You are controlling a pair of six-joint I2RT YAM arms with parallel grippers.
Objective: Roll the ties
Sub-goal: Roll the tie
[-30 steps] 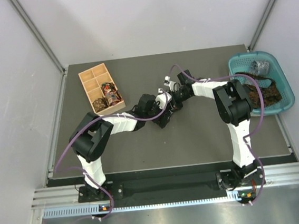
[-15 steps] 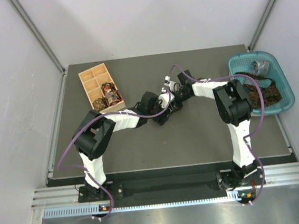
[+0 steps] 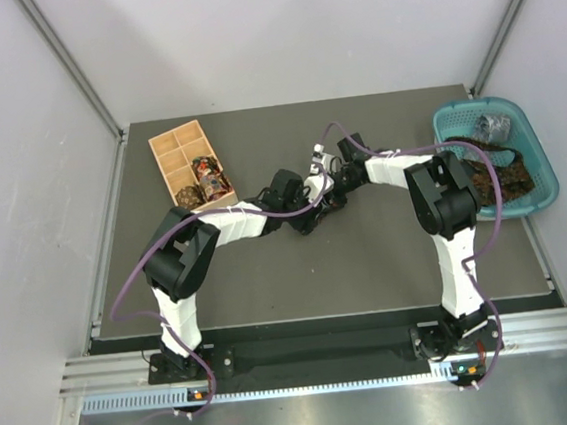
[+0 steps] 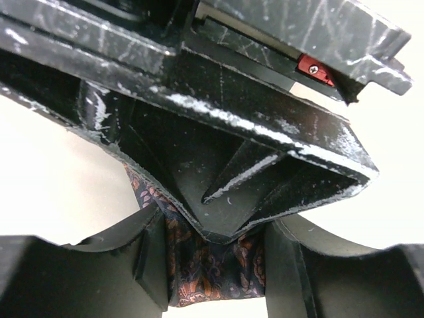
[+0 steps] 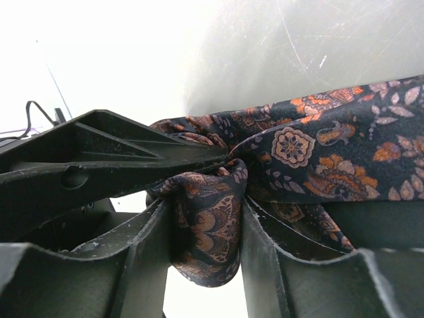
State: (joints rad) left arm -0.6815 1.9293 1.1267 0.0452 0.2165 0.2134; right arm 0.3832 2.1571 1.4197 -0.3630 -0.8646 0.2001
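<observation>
A dark paisley tie [image 5: 331, 152] with orange motifs hangs between both grippers over the middle of the table. My right gripper [image 5: 202, 245] is shut on a bunched fold of it [image 5: 215, 218], and the rest runs off to the right. My left gripper [image 4: 215, 262] is shut on the same tie [image 4: 199, 278]; fabric fills the gap between its fingers, right under the right gripper's finger. In the top view the left gripper [image 3: 309, 216] and right gripper [image 3: 326, 194] meet tip to tip, hiding the tie there.
A tan wooden compartment box [image 3: 171, 148] stands at the back left with rolled ties [image 3: 208, 175] in two compartments. A teal basket [image 3: 543, 162] at the back right holds loose ties [image 3: 501, 179] and a grey coil [image 3: 493, 127]. Purple cables trail over both arms.
The left gripper has closed from wide open onto the tie, and its arm has edged toward the right gripper. The right gripper has stayed in place, holding the tie.
</observation>
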